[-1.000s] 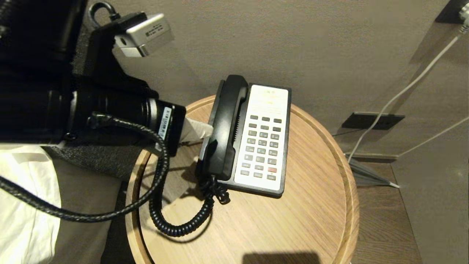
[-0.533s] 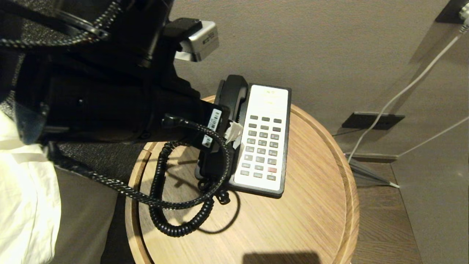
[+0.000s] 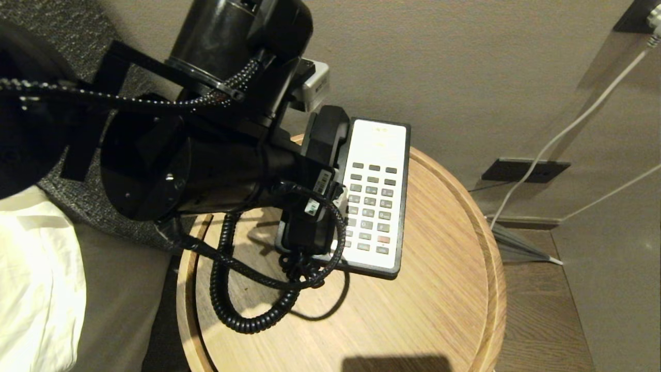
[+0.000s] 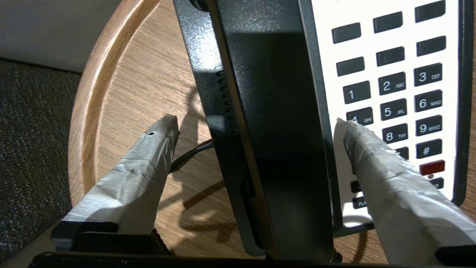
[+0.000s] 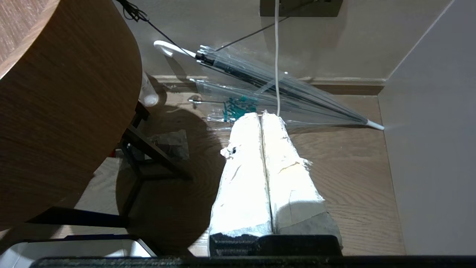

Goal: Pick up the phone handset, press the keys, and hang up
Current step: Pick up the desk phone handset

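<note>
The phone handset (image 3: 326, 135) is glossy black and lies in its cradle along the left side of the phone base (image 3: 402, 155), which has a white keypad of dark keys (image 3: 371, 201). Its coiled cord (image 3: 232, 310) loops over the round wooden table (image 3: 439, 310). In the left wrist view my left gripper (image 4: 256, 121) is open and straddles the handset (image 4: 275, 130). One taped finger (image 4: 148, 160) is over the wood, the other (image 4: 375, 163) over the keys (image 4: 394, 85); neither touches the handset. My right gripper (image 5: 262, 113) hangs shut beside the table, above the floor.
The table has a raised rim (image 3: 496, 268) and stands close to the wall. A white cable (image 3: 568, 129) runs down the wall at the right. A clear umbrella (image 5: 279, 93) lies on the wooden floor. White bedding (image 3: 36, 289) sits at the left.
My left arm has swung from the table's left edge over the phone and tilted downward. Its jaws have opened wide and now straddle the handset. The phone has not moved.
</note>
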### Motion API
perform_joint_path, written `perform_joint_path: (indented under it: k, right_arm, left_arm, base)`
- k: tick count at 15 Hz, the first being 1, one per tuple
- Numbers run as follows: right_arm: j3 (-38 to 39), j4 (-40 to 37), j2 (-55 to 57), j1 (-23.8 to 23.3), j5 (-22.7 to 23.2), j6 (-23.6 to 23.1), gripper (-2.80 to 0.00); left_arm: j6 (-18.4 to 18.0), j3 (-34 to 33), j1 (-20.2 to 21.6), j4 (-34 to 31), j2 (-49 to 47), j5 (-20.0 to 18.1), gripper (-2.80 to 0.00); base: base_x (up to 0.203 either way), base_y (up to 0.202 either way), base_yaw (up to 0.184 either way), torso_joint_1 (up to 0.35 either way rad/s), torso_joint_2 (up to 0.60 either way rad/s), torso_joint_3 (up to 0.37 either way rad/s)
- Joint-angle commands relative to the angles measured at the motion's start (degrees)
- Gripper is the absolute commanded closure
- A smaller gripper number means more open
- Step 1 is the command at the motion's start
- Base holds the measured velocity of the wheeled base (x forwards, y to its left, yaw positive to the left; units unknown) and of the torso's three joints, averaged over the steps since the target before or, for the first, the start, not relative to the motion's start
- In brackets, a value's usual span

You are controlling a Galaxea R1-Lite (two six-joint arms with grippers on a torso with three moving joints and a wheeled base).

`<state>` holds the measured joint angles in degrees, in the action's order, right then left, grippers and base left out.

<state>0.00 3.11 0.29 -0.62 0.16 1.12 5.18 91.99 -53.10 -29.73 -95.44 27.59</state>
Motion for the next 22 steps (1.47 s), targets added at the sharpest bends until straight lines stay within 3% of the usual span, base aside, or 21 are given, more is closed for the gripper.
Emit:
perform_joint_path:
  k: [1,2,3,11,15,19,22]
  right_arm:
    - [1.14,0.06,-0.03,0.01,0.02,0.02,0.0]
    - [1.14,0.06,-0.03,0.01,0.02,0.02,0.0]
    - [1.14,0.06,-0.03,0.01,0.02,0.02,0.0]
    - [1.14,0.06,-0.03,0.01,0.02,0.02,0.0]
    - [1.14,0.06,-0.03,0.01,0.02,0.02,0.0]
    - [1.14,0.06,-0.03,0.01,0.02,0.02,0.0]
    - [1.14,0.06,-0.03,0.01,0.02,0.02,0.0]
  left_arm:
    - [0.09,0.28,0.02,-0.06,-0.28,0.19,-2.8]
    - [0.21,0.51,0.02,0.06,-0.45,0.19,-2.8]
    - [0.34,0.85,0.02,0.11,-0.57,0.19,0.0]
    - [1.15,0.73,0.02,0.03,-0.8,0.19,0.0]
    - [1.15,1.17,-0.05,0.03,0.29,2.03,0.0]
    - [1.36,1.05,-0.04,-0.16,4.34,3.17,0.0]
    - [3.43,-0.24,0.0,-0.52,9.9,3.29,0.0]
  base:
    - [0.0,0.0,0.0,0.0,0.0,0.0]
    - [0.0,0.0,0.0,0.0,0.0,0.0]
    - [0.0,0.0,0.0,0.0,0.0,0.0]
    - [0.0,0.0,0.0,0.0,0.0,0.0]
    - [0.0,0.0,0.0,0.0,0.0,0.0]
    - [0.0,0.0,0.0,0.0,0.0,0.0]
    - [0.0,0.0,0.0,0.0,0.0,0.0]
